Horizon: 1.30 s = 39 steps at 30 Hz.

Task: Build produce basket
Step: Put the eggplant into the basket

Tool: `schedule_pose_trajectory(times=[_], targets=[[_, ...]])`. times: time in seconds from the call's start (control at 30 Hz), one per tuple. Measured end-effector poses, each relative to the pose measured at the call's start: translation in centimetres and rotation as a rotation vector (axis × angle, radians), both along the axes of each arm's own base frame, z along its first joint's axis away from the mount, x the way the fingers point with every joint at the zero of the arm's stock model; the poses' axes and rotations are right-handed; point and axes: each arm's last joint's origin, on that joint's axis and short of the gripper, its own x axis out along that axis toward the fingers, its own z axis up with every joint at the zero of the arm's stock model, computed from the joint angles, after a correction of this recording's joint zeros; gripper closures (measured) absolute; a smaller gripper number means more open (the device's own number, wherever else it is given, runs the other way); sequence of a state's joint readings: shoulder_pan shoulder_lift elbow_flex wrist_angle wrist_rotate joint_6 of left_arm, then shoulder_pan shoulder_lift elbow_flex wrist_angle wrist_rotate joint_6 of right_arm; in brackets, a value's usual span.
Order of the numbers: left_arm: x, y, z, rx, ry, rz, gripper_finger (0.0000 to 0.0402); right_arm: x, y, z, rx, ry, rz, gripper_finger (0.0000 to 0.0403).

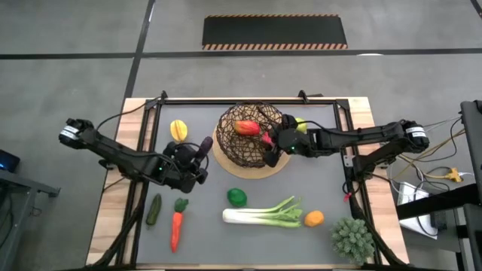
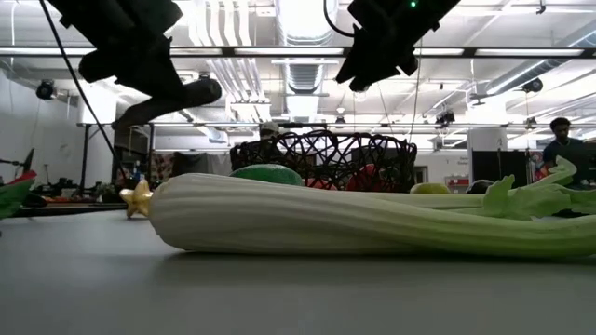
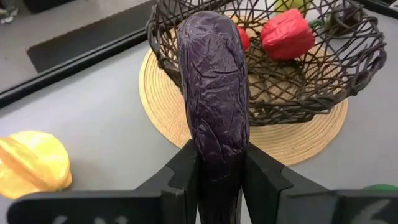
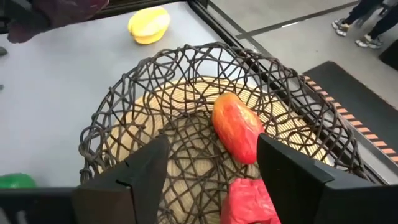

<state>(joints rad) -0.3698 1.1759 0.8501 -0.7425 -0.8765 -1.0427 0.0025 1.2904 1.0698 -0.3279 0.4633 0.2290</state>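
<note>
The dark wire basket stands on a pale round disc. A red-orange fruit and a red pepper lie inside it. My right gripper hangs open over the basket's right part, with the red pepper below, between its fingers; whether they touch it I cannot tell. Left of the basket, my left gripper is shut on a dark purple eggplant. A yellow star fruit lies on the mat, far left of the basket. My left gripper pinches the eggplant near its one end between its two fingers. The fingers come slanting down from the table's left, and the eggplant runs on along them toward the basket. It is lifted clear of the table, with its free end tilted upward.
On the near half of the mat lie a cucumber, a carrot, a round green fruit, a leek and an orange. A spiky green plant stands at the near right corner. A green apple lies right of the basket.
</note>
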Motion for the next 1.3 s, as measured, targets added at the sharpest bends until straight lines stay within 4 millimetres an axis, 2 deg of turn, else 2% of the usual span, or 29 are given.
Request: schedule_pose_trajectory(times=[0.23, 0.43, 0.7, 0.9, 1.3], targets=[[1.2, -0.6, 0.4, 0.075, -0.017, -0.112, 0.0329, 0.0, 0.1, -0.1, 0.005, 0.005, 0.017, 0.0147], [2.3, -1.7, 1.3, 0.152, -0.065, -0.246, 0.0329, 0.4, 0.5, -0.3, 0.052, -0.028, 0.171, 0.0137], [2.5, -3.5, 2.3, 0.211, -0.134, -0.369, 0.0329, 0.6, 0.9, -0.9, 0.064, -0.080, 0.307, 0.0140], [2.4, -4.4, 2.7, 0.217, -0.170, -0.411, 0.0329, 0.6, 0.9, -1.0, 0.047, -0.072, 0.319, 0.0140], [2.6, -4.5, 2.4, 0.219, -0.167, -0.415, 0.0329, 0.6, 0.9, -1.0, 0.026, -0.065, 0.333, 0.0142]])
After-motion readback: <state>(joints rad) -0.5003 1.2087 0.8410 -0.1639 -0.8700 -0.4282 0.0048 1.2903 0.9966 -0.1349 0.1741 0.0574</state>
